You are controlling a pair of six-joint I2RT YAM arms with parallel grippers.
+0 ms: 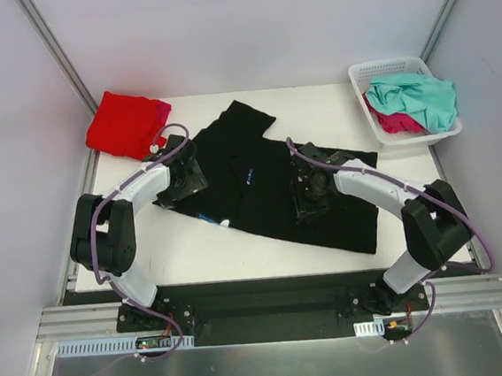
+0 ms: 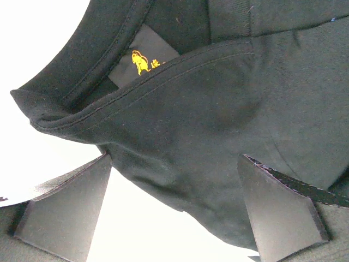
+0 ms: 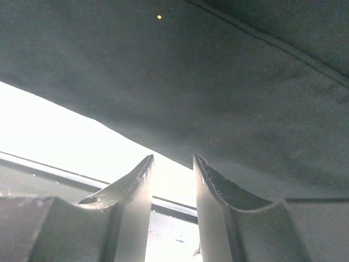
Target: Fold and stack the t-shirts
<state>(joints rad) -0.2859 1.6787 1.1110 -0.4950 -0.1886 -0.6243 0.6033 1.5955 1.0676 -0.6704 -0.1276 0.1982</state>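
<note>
The left gripper point(image 2: 174, 158) is held with its jaws spread wide. Nothing is clasped between them, and the collar end of the black t-shirt point(image 1: 262, 206) is seen just beyond the fingertips point(image 2: 71, 210). A sewn label point(image 2: 143, 63) with yellow print is shown inside the neckline. The right gripper point(image 3: 173, 158) is set with its jaws narrow. A bright slit is left between the pads, no cloth is seen in that slit, and the dark fabric is draped just past the tips.

From above, both grippers are lowered onto the black t-shirt, the left at its left edge and the right nearer its right side. The shirt is spread mostly flat and aslant across the middle of the white table point(image 1: 204, 255). A bright red t-shirt point(image 1: 125, 122) is laid folded at the far left corner, with a magenta edge showing at its right. At the far right corner, the teal t-shirt point(image 1: 422, 96) is heaped over a magenta-pink t-shirt point(image 1: 396, 124) in the white basket point(image 1: 373, 73).
</note>
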